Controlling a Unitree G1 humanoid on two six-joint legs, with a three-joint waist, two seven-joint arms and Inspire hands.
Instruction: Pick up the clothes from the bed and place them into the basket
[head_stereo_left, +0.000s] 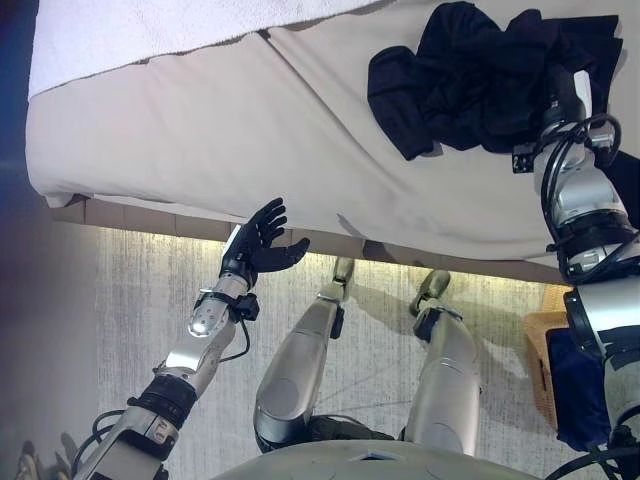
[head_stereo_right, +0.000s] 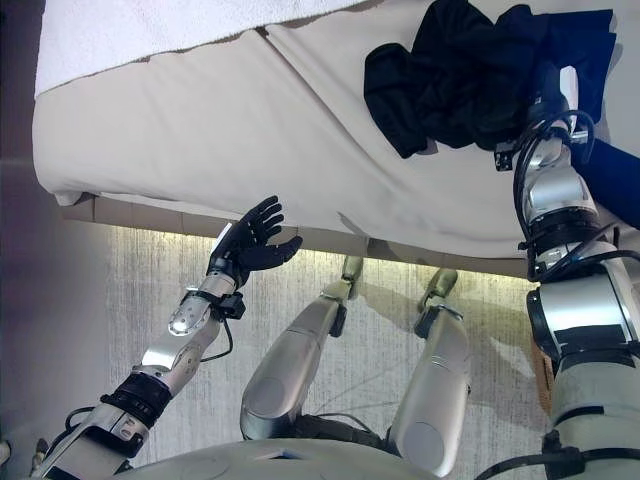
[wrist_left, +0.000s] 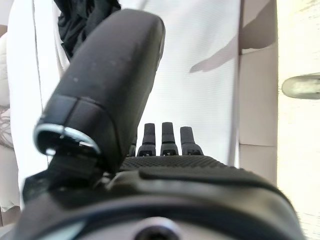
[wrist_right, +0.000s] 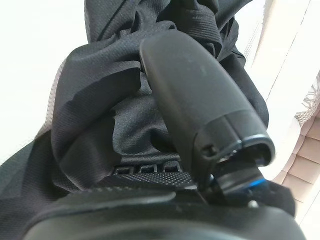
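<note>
Clothes (head_stereo_left: 480, 85), a crumpled heap of black fabric, lie on the bed (head_stereo_left: 200, 130) toward its right side, on the beige cover. A white towel (head_stereo_left: 150, 30) covers the far left part of the bed.

Right hand (wrist_right: 200, 100): positioned at the right edge of the heap and pushed into the fabric. Its wrist view shows the thumb lying over the black cloth, with folds bunched against the palm. The fingers are buried in the cloth, so it cannot be told whether they are curled or straight.

Left hand (head_stereo_left: 262, 240): held in the air at the near edge of the bed, well apart from the clothes. Fingers are straight and spread, thumb extended, nothing in the palm. Its wrist view shows straight fingers pointing toward the bed cover.

Basket (head_stereo_left: 545, 360): a woven container on the floor at the right, beside the right arm, partly hidden. A dark blue item (head_stereo_left: 578, 390) shows at its rim.
</note>
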